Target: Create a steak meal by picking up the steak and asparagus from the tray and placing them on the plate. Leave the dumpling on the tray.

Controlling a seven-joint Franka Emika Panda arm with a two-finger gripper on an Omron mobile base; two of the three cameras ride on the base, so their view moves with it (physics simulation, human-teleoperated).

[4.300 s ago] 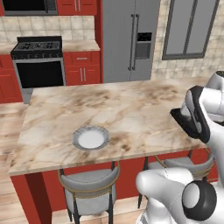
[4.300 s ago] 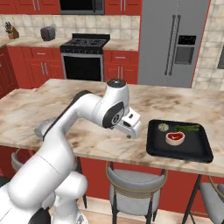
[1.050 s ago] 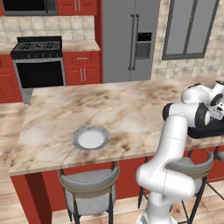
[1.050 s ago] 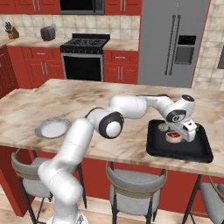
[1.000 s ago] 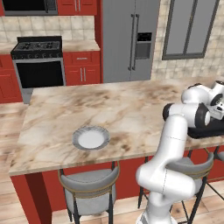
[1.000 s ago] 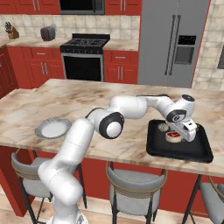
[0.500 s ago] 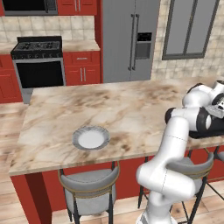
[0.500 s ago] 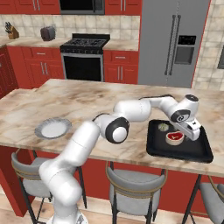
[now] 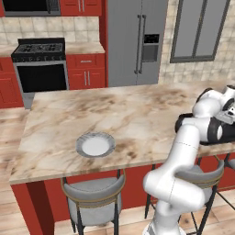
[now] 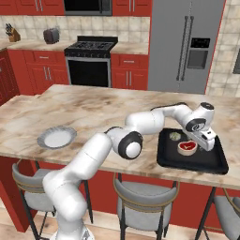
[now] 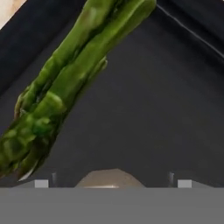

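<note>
The arm has swung across the bench to the tray (image 10: pixel 192 161) and its fingers (image 11: pixel 109 183) hang released at the steak's edge, the asparagus (image 11: pixel 65 92) off to one side, the plate (image 10: pixel 56 137) well apart, nothing moved yet.

The beige-and-brown marbled stone tabletop (image 10: pixel 93 112) is carrying two things, sitting well apart: a round plate with a white centre and grey ribbed rim (image 10: pixel 56 137) near its left front edge, and a flat black rectangular tray (image 10: pixel 192 161) lying at the right front edge.
</note>
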